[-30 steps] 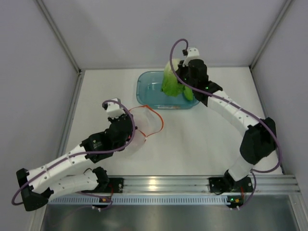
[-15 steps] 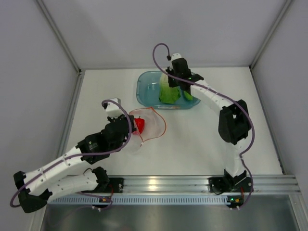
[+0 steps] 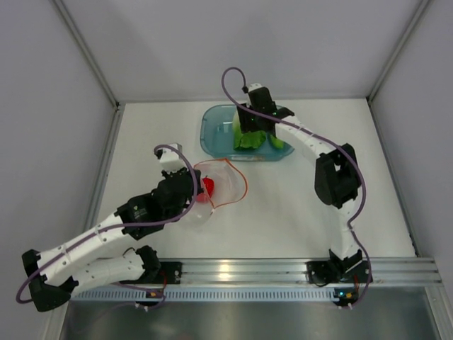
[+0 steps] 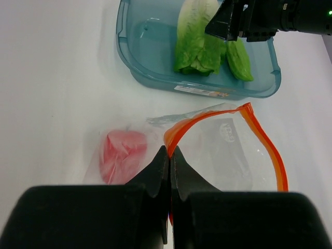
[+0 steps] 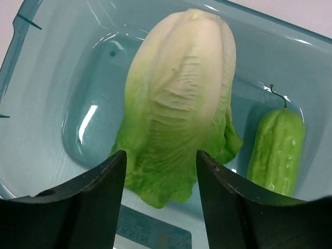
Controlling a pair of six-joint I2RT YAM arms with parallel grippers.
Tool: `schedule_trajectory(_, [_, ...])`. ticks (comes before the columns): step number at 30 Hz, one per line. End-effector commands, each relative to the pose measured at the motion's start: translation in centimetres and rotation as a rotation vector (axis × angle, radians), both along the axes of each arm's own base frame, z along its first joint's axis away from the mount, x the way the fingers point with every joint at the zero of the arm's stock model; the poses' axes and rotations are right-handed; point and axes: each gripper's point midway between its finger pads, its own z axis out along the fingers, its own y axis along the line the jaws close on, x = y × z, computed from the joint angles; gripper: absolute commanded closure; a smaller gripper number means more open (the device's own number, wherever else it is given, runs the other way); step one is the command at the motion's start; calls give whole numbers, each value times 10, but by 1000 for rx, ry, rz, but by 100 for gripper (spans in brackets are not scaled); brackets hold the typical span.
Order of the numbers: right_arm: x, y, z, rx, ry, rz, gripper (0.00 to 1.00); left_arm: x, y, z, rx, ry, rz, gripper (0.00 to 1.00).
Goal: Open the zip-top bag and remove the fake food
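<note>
The zip-top bag (image 4: 228,148) is held up over the table with its mouth gaping, and my left gripper (image 4: 170,151) is shut on its orange-red zip strip (image 4: 262,140). A red pepper (image 4: 122,153) shows through the plastic to the left of the jaws. In the top view the bag (image 3: 225,183) and pepper (image 3: 206,188) sit just ahead of the left gripper (image 3: 196,196). My right gripper (image 5: 161,154) hangs open over the teal bin, where the cabbage (image 5: 179,109) lies free between and below its fingers. The cucumber (image 5: 277,150) rests to the cabbage's right.
The translucent teal bin (image 3: 211,131) stands at the back centre of the white table, holding the cabbage (image 3: 248,138) and cucumber (image 3: 277,142). The right gripper (image 3: 250,127) is above it. White walls close in the left, right and rear sides.
The right gripper swung left and down over the bin and opened, letting the cabbage go; it now lies in the bin. The bag shifted slightly and the pepper came into sight.
</note>
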Motion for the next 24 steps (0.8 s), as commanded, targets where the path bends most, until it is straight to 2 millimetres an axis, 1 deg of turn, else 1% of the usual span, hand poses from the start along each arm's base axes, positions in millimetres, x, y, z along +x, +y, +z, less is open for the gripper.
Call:
schedule_trajectory(1, [5,-7,86,77,-143,-18,43,2,-7,18,-59,-15,-6,100])
schedule_trajectory(3, [-1,-11,97,94,-153,-22,45,2,-8,18,-72,-11,-6,100])
schedule_trajectory(4, [-7,-14,115,112,-177,-21,45,3,-9,18,-75,-8,-5,100])
schedule_trajectory(5, [-13,-15,119,120,-173,-14,45,3,-11,17,-82,-3,-3,100])
schedule_trajectory(6, [-22,-19,137,148,-191,-19,45,3,-11,17,-86,-2,0,100])
schedule_trajectory(7, [-29,-19,147,167,-199,-13,46,3,-11,17,-93,-1,4,100])
schedule_trajectory(8, [-38,-19,143,187,-174,-8,47,4,-12,17,-103,2,9,100])
schedule_trajectory(9, [-50,-24,164,223,-198,-7,47,4,-12,17,-106,3,14,100])
schedule_trajectory(10, [-58,-25,170,243,-197,-1,49,5,-13,16,-110,5,17,100])
schedule_trajectory(11, [-71,-21,166,274,-163,21,52,5,-13,17,-122,6,25,100])
schedule_trajectory(12, [-84,-25,183,307,-181,34,52,6,-14,16,-123,9,30,100])
schedule_trajectory(13, [-93,-25,186,322,-171,44,54,6,-14,16,-130,9,35,100])
schedule_trajectory(14, [-104,-24,179,336,-141,59,54,7,-14,16,-147,12,44,100])
schedule_trajectory(15, [-115,-20,180,345,-133,79,54,7,-15,16,-154,15,48,100])
schedule_trajectory(16, [-127,-23,193,365,-151,91,55,8,-15,15,-158,18,56,100])
schedule_trajectory(17, [-139,-19,184,382,-119,111,56,8,-15,15,-176,20,68,100])
schedule_trajectory(18, [-153,-17,195,411,-136,140,57,9,-14,14,-184,20,82,100])
schedule_trajectory(19, [-161,-14,193,424,-124,156,57,10,-13,12,-190,21,92,100])
schedule_trajectory(20, [-170,-11,185,443,-100,165,59,10,-14,12,-211,24,102,100])
schedule_trajectory(21, [-182,-4,185,457,-95,198,59,11,-13,10,-213,26,114,100])
schedule_trajectory(22, [-195,-2,184,472,-85,226,59,11,-13,10,-220,27,118,100])
schedule_trajectory(23, [-202,2,182,490,-69,229,60,11,-13,10,-235,29,126,100])
schedule_trajectory(24, [-216,11,189,516,-79,268,61,12,-13,8,-236,32,132,100])
